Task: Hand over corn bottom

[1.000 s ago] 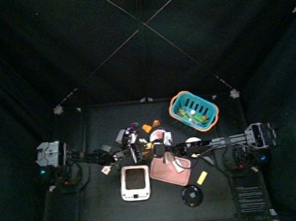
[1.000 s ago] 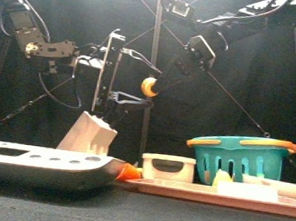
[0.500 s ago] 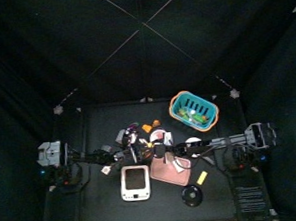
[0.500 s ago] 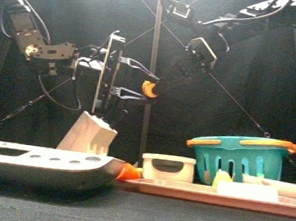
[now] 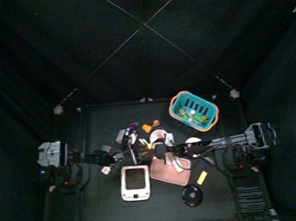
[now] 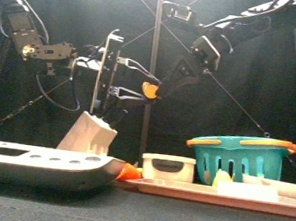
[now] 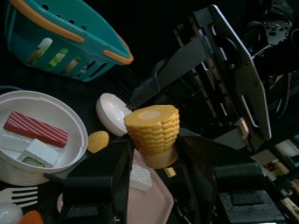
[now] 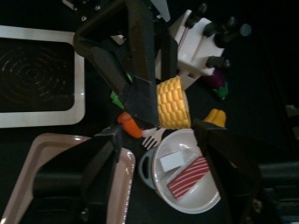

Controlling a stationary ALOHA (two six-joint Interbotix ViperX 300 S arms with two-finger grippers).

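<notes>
Above the bench (image 5: 100, 193), left of the teal basket (image 6: 243, 157), we see the corn (image 7: 153, 134) held aloft, gripped at its lower end by the left tool (image 7: 142, 175). Our right tool (image 8: 117, 144) stands wide, jaws apart beside the corn, not clamping it.

Dim black pen, lit from above; wrist views soft-edged
</notes>
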